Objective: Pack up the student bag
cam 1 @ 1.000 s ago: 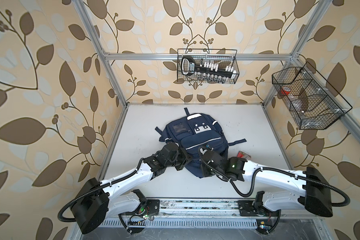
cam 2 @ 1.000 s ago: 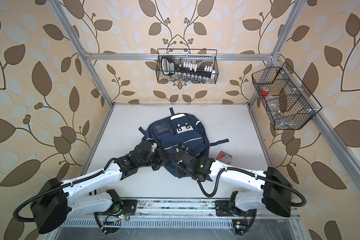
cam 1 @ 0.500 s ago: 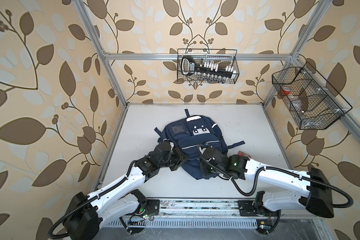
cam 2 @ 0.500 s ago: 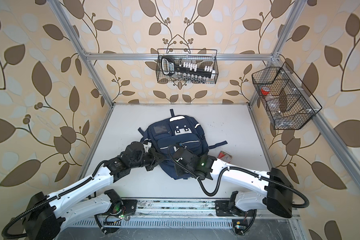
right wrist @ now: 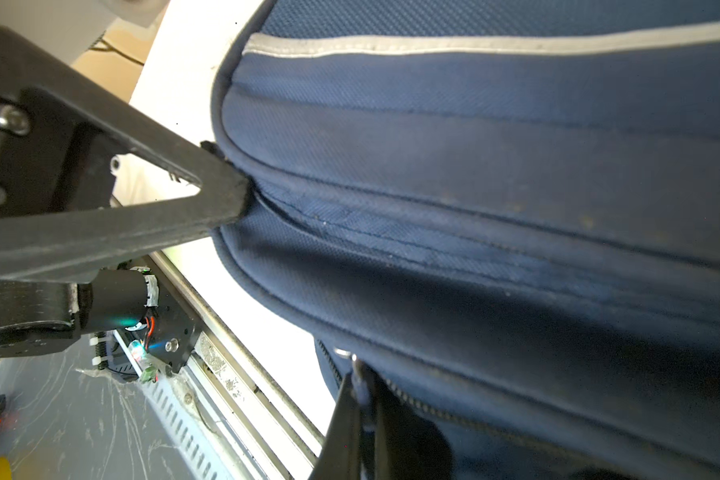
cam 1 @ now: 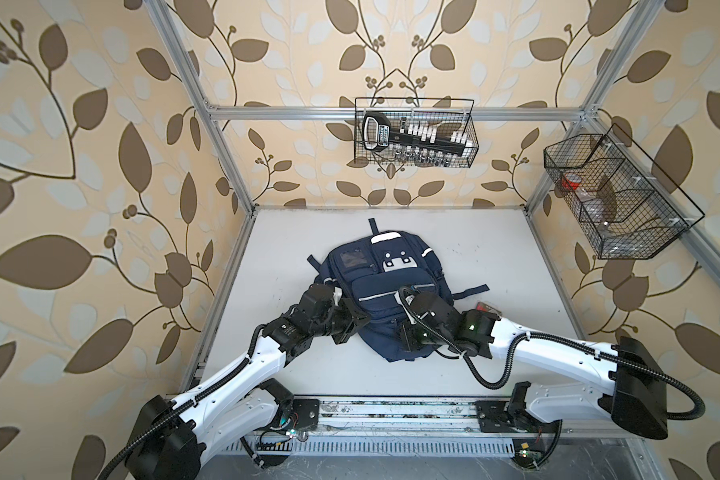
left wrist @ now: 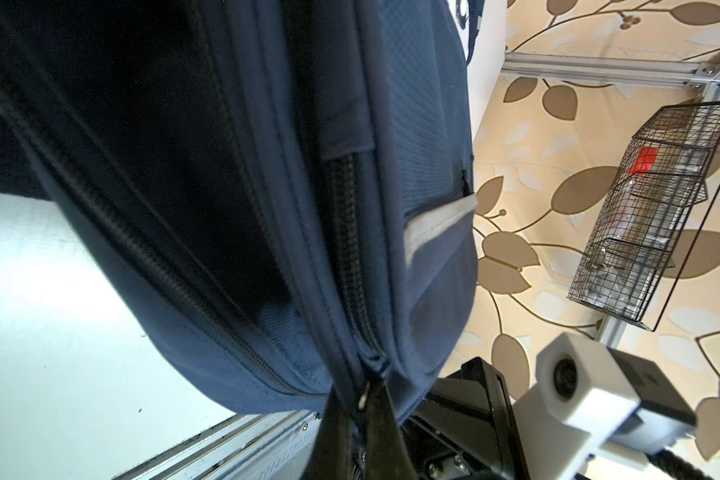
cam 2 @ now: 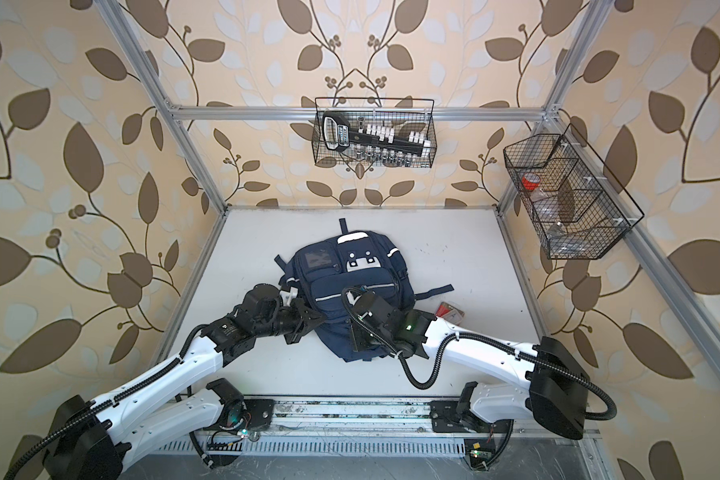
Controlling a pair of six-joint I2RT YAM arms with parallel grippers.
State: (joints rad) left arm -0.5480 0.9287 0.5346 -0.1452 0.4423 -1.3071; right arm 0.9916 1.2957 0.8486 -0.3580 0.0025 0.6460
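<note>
The student bag [cam 1: 391, 286] [cam 2: 352, 286], navy blue with pale stripes and a white patch, lies flat in the middle of the white table in both top views. My left gripper [cam 1: 362, 322] [cam 2: 319, 318] is at the bag's left edge. In the left wrist view it [left wrist: 360, 399] is shut on the bag's seam at a zipper end. My right gripper [cam 1: 405, 343] [cam 2: 356, 338] is over the bag's near end. In the right wrist view it [right wrist: 360, 376] is shut on a zipper pull with a small metal ring.
A small red and dark item [cam 1: 488, 308] lies on the table right of the bag. A wire basket [cam 1: 414, 139] with tools hangs on the back wall. Another wire basket [cam 1: 616, 199] hangs on the right wall. A metal rail [cam 1: 391, 409] runs along the table's front edge.
My left arm has drawn back a little, its gripper sliding slightly toward the front along the bag's edge. The bag has shifted a little toward the front. Both grippers stay shut.
</note>
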